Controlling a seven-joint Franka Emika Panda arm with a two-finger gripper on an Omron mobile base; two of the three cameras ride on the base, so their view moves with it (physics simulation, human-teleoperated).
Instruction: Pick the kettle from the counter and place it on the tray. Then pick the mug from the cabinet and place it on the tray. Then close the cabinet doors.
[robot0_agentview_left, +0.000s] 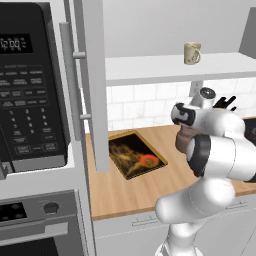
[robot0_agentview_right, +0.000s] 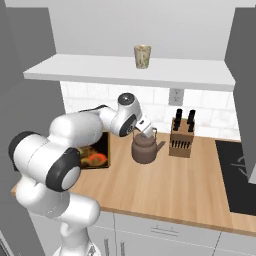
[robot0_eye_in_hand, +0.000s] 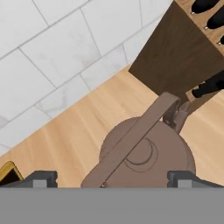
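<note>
Here, line by line:
Tool: the tool (robot0_eye_in_hand: 112, 179) hangs just above the kettle with its jaws spread wide, one dark tip on each side of the arched handle, gripping nothing.
Kettle: the brownish kettle (robot0_agentview_right: 145, 148) stands upright on the tabletop (robot0_agentview_right: 175, 185), its spout pointing toward the knife block (robot0_agentview_right: 182, 135) just beside it; from the hand view its handle (robot0_eye_in_hand: 135, 135) runs diagonally over the lid knob.
Tray: the dark tray (robot0_agentview_left: 136, 154) with its orange-red spot lies flat on the tabletop near the tiled wall, left of the kettle and apart from it.
Mug: the cream mug (robot0_agentview_right: 142, 56) stands upright on the cabinet's pale shelf (robot0_agentview_right: 100, 70), above the kettle.
Cabinet doors: a grey door (robot0_agentview_left: 92, 85) with a silver bar handle stands swung open left of the shelf.
Microwave: the black microwave (robot0_agentview_left: 27, 85) sits at far left.
</note>
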